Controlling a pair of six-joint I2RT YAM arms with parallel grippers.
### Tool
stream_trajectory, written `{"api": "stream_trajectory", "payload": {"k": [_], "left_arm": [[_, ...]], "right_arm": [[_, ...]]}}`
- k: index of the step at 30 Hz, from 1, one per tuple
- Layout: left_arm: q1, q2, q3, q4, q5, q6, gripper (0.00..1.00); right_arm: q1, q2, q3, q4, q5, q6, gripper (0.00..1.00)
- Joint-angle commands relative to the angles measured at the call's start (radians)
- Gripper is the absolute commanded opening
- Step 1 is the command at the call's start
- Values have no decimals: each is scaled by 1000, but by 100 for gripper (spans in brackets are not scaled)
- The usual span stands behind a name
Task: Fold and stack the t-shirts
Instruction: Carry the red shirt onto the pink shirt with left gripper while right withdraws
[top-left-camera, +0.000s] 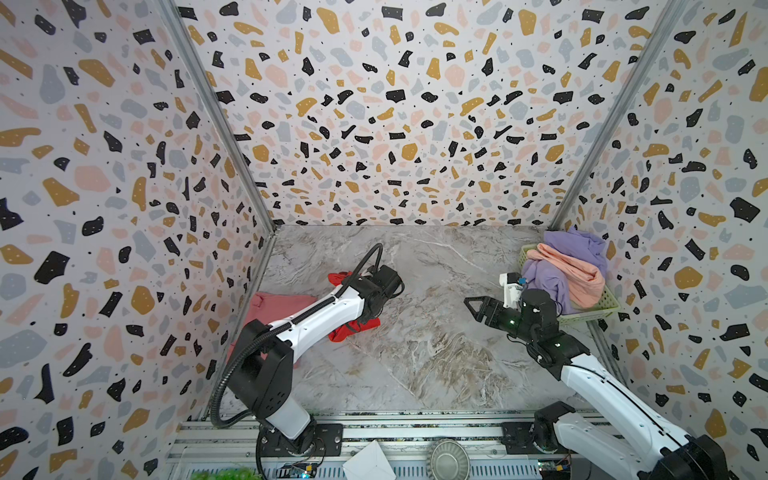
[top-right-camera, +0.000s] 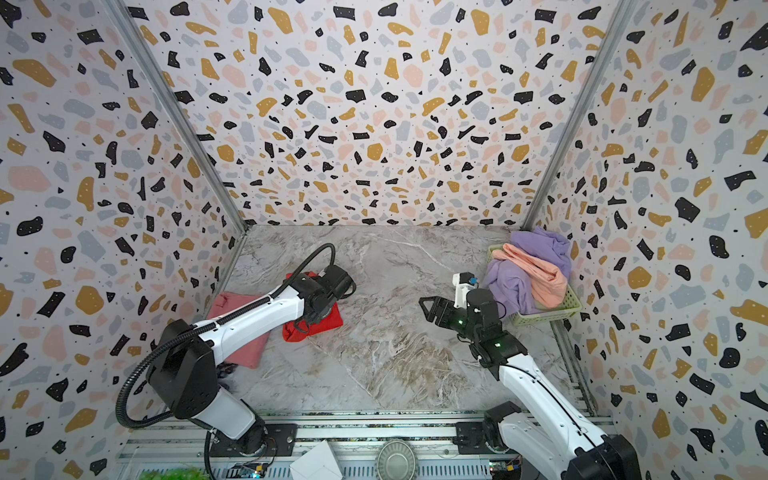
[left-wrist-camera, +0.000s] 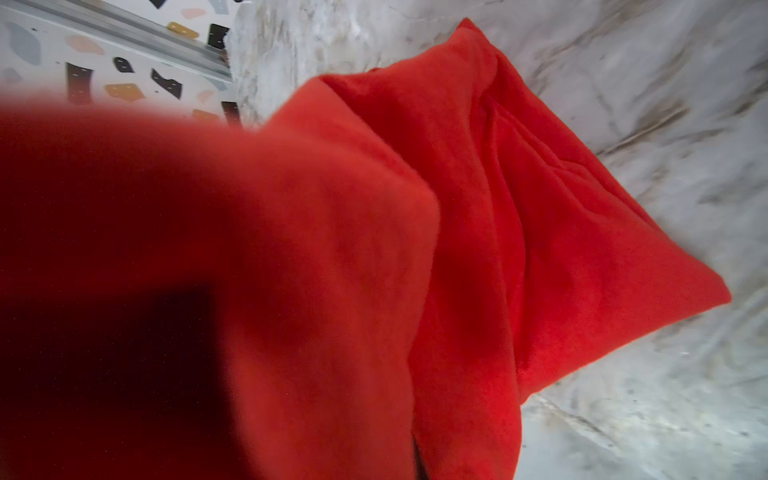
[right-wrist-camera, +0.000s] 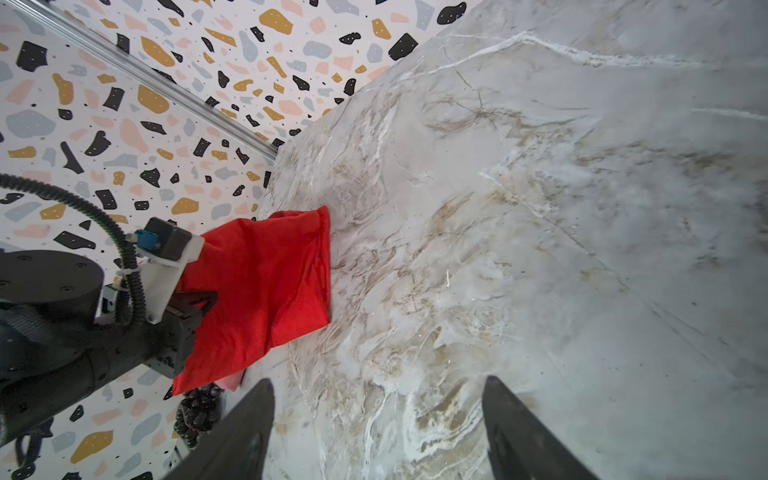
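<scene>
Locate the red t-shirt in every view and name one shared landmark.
Top view: red t-shirt left of centre, under the left arm.
Top view: same spot.
Left wrist: fills most of the picture.
Right wrist: beside the left arm.
Shared landmark: marble tabletop.

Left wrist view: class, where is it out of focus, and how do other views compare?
Left wrist view: red t-shirt blurs into dark shadow nearest the lens. Right wrist view: right claw soft, table partly smeared. Both top views: evenly lit, sharp, walls stretched at the edges.
</scene>
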Motion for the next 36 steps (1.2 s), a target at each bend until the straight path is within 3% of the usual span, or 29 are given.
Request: {"api": "stream_trajectory", "payload": {"k": [1, 5, 10, 16, 24, 30, 36], "left_arm": [[26, -71, -5, -41, -129, 73, 0], [31, -117, 35, -86, -160, 66, 0], [31, -179, 122, -133, -18, 50, 0], [30, -260, 235, -255, 139, -55, 0], [32, -370, 339, -426, 212, -230, 0], [51, -421, 191, -428, 284, -303, 0], [139, -403, 61, -418, 148, -351, 0]], "right_arm": [[-24, -2, 45, -39, -1, -46, 78], [-48, 8, 42, -29, -12, -48, 79], [-58, 46, 45, 1, -33, -51, 79], [-61, 105, 44, 72, -73, -41, 79], [-61, 167, 27, 157, -116, -31, 79], [-61, 152, -10, 212, -121, -4, 79], [-61, 117, -34, 207, -104, -13, 78]]}}
